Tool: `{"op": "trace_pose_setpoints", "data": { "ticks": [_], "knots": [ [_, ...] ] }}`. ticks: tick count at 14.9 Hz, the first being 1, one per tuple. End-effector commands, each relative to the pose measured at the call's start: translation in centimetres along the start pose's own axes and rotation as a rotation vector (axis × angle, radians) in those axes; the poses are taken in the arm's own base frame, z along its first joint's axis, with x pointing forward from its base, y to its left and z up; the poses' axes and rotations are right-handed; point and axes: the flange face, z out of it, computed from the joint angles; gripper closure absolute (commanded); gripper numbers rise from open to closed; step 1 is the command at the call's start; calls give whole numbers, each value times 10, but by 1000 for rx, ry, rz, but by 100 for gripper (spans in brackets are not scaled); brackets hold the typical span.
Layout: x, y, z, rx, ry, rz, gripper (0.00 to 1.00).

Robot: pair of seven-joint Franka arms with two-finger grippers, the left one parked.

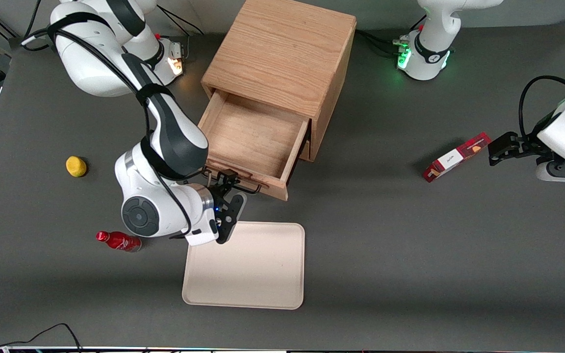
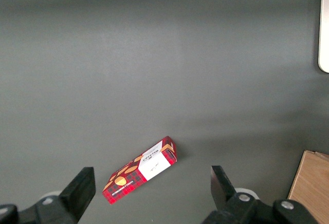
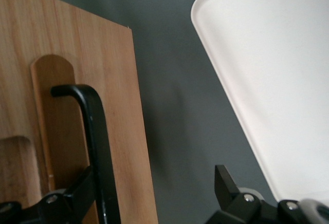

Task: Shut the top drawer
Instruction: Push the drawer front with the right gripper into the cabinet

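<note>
Objects on the dark grey table (image 1: 410, 255) number five: one light oak two-drawer cabinet (image 1: 282, 59), one cream rectangular tray (image 1: 253, 274), one yellow lemon (image 1: 76, 166), one red bottle (image 1: 118, 241) lying down, one red snack box (image 1: 456, 157) toward the parked arm's end. The cabinet's top drawer (image 1: 255, 139) is pulled out toward the front camera, its shallow pale wooden box empty, a thin black wire handle (image 3: 95, 131) on its front. The right arm's gripper (image 1: 231, 189) sits at that handle, fingers spread, one finger (image 3: 67, 201) touching the wire, just beside the tray.
</note>
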Motion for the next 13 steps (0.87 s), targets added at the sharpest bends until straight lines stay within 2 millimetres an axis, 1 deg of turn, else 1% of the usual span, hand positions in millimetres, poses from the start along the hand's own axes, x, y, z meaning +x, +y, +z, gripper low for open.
{"op": "trace_pose_setpoints", "data": {
  "ticks": [1,2,3,5,9,11,13],
  "knots": [
    [-7,-30,-1,25,-20,21,0],
    [-9,-36,-1,26,-27,19,0],
    [-10,-41,4,34,-36,16,0],
    [-11,-46,8,38,-42,15,0],
    [-19,-60,24,23,-44,20,0],
    [-22,-72,33,23,-46,13,0],
    [-24,-79,38,28,-53,28,0]
  ]
}}
